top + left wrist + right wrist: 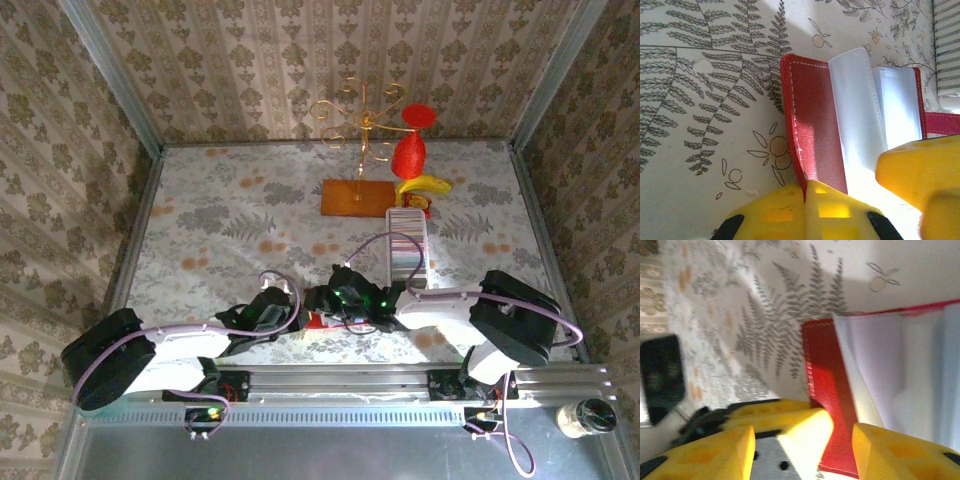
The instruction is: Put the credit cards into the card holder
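Progress looks slight, judging by how things lie: no card is in the holder yet. Nearest the arms, the left tool (806,186) is closed tight on the edge of the holder's (815,115) red cover, which seems to pin it open on the desk (700,100). The right tool (842,429) sits just beside it with its jaws partway apart, one finger on each side of the red cover strip. Nothing shows as held between them, and I cannot tell whether they press on the cover. The holder lies flat and unfolded, its pale pockets facing up and bare of cards. Beyond it, the cards (407,252) stand on edge in a row in the white tray (407,213), untouched as far as I can see. So opening the holder seems done. Picking a card, carrying it over and sliding it into a pocket is left to do for every card.

The top view gives the layout: both tools meet over the holder at the near edge, the tray lies just beyond the right tool, and the stand base (355,197) is farther back. It hides the grip. The left wrist view shows the pinch on the cover, the pockets and a corner of the striped card row. The right wrist view shows the gap between its own jaws.
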Controlling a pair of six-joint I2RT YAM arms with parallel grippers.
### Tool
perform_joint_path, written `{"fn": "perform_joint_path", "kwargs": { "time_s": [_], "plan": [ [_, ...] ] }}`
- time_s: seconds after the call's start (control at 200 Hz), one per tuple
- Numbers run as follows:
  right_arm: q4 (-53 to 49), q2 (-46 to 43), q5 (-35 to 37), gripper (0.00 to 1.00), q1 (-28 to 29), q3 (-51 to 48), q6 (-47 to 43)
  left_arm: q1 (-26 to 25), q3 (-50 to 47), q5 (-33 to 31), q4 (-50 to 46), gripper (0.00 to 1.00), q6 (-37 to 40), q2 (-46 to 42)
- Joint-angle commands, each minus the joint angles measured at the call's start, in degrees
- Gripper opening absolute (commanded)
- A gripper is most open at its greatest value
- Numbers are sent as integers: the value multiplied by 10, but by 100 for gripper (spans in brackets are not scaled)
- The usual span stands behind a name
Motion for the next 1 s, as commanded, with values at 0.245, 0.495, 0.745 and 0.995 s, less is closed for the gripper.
{"fn": "perform_joint_path", "kwargs": {
  "time_s": [0.245,0.495,0.745,0.995],
  "plan": [
    [41,-31,21,56,4,-6,19,-5,-13,-14,-1,8,-15,-1],
    [144,-37,-23,61,4,-10,44,-6,-19,-22,-1,10,-20,-8],
    [-55,-108,49,62,5,21,-30,-6,-22,-35,-20,17,-23,-37],
    [-189,-184,108,61,-12,-4,-88,-7,-14,-62,-101,34,-9,-121]
  ]
}}
